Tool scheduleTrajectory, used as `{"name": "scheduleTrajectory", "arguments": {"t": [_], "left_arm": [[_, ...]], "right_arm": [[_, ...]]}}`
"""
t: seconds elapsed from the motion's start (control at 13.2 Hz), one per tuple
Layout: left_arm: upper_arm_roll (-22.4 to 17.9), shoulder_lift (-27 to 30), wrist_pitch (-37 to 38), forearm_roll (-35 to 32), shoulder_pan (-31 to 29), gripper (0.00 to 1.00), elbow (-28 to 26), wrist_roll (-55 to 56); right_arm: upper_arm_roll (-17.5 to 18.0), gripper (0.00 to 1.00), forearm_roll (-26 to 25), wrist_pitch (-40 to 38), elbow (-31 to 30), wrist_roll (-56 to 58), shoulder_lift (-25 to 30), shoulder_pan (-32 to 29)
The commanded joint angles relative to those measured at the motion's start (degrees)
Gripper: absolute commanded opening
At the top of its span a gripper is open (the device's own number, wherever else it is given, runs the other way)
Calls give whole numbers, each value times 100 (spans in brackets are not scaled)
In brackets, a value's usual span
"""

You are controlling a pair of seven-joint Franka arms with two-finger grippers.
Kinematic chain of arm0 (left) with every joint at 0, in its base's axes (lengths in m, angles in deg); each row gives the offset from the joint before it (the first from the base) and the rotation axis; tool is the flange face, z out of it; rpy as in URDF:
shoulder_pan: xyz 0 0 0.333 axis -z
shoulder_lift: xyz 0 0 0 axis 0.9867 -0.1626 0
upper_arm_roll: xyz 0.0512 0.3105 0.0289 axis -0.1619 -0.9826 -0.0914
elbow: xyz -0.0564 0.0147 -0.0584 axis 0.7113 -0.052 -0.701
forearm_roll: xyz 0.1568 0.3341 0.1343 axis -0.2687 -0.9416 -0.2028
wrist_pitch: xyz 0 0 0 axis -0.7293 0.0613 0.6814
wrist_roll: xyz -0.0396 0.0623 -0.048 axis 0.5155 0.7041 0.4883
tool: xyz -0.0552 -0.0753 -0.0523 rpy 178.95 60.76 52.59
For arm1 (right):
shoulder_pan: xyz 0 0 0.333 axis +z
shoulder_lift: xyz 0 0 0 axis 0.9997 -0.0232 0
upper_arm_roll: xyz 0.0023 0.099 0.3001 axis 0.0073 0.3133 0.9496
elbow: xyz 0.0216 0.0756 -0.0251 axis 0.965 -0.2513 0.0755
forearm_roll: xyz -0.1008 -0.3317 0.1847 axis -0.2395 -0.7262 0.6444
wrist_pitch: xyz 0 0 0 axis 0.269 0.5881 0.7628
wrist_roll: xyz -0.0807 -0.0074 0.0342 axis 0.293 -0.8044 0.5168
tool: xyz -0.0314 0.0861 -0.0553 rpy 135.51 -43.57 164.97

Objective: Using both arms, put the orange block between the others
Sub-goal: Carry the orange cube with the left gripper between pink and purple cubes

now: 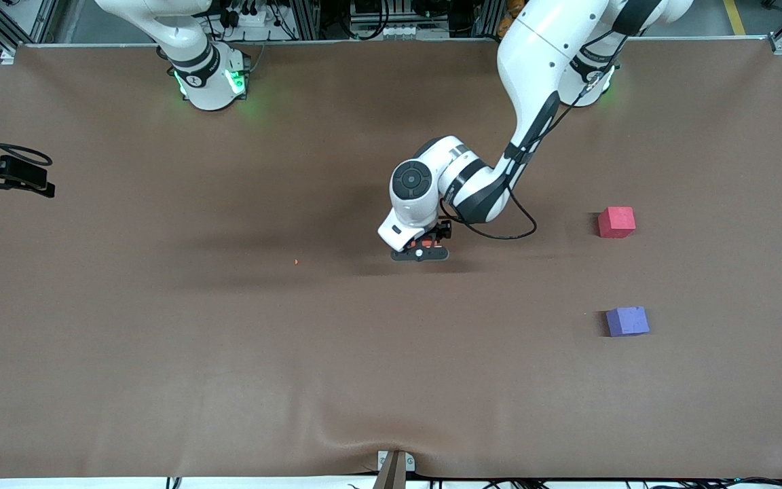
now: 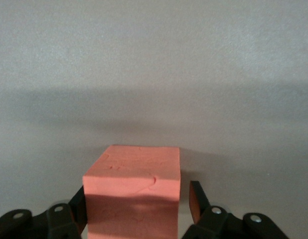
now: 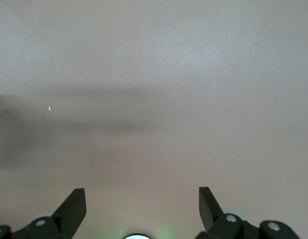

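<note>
The orange block (image 2: 134,194) stands on the brown table near its middle, between the fingers of my left gripper (image 2: 136,196). One finger lies against the block's side; the other fingertip (image 2: 195,196) shows a narrow gap to it. In the front view the left gripper (image 1: 421,252) is down over the block (image 1: 425,242), which the hand mostly hides. The pinkish-red cube (image 1: 616,222) and the purple-blue cube (image 1: 627,321) lie toward the left arm's end, the purple one nearer the front camera. My right gripper (image 3: 142,196) is open over bare table with nothing in it.
A tiny orange speck (image 1: 295,261) lies on the table toward the right arm's end. My black right gripper, with a cable by it, juts in at that end's edge. The right arm's base (image 1: 209,75) stands at the table's back edge.
</note>
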Motion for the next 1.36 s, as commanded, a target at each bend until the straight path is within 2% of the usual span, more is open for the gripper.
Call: {"name": "scheduleTrajectory", "arguments": {"t": [0.0, 0.08, 0.15, 0.3, 0.68, 0.98, 1.29], "left_arm": [[19, 236, 58, -29, -99, 23, -264, -149], [19, 262, 145, -29, -126, 2, -308, -149], [19, 393, 363, -29, -178, 0, -308, -166], [11, 753, 716, -38, -537, 0, -299, -358], [28, 1624, 1499, -29, -2013, 0, -483, -1982], [28, 2090, 1499, -37, -3120, 0, -992, -3380], [28, 2345, 1368, -64, -3913, 0, -1511, -4585]], "right_arm": [[9, 100, 30, 7, -14, 23, 95, -10], [9, 100, 30, 7, -23, 32, 95, -9], [9, 100, 30, 7, -23, 23, 95, -9], [9, 100, 30, 7, -23, 23, 95, -9], [9, 100, 30, 25, -23, 32, 95, -9], [18, 100, 39, 25, -23, 23, 95, -1], [1, 100, 373, 16, -23, 32, 95, -36]]}}
